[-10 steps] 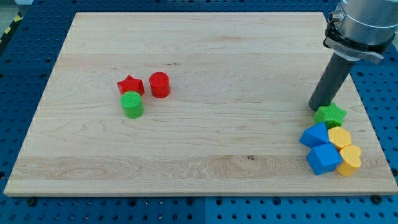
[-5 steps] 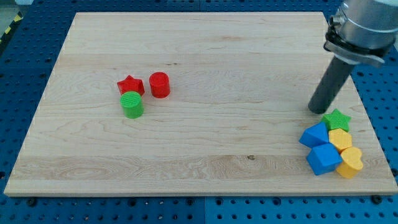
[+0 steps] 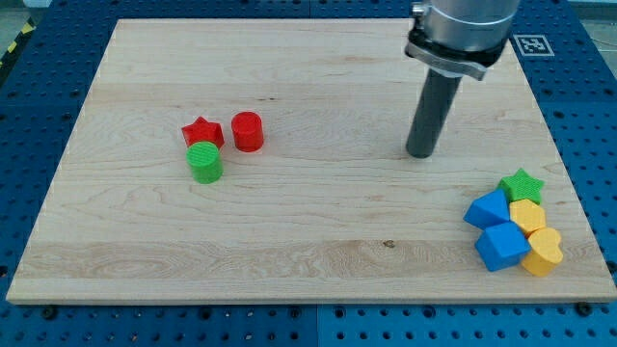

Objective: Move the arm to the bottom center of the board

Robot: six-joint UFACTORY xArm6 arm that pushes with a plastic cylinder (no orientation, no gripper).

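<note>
Camera view: my tip sits right of centre on the wooden board, upper half, touching no block. End effector is a plain dark rod, no jaws, so nothing to spread, press together or pinch.

Step in hand, as I judge it: slide to the bottom centre of the board. Target is the bare wood near the view's bottom edge, midway across, down and to the view's left of my tip. A straight diagonal looks free of blocks. Doing it well means keeping off the right-hand cluster and stopping short of the board's edge.

Blocks: green star, two blue blocks, and two yellow blocks, shapes hard to tell, all packed together at the bottom right, well apart from my tip. Red star, red cylinder and green cylinder bunch together left of centre, also far off the path.

Board is light wood with visible grain, lying on a blue perforated desk.
</note>
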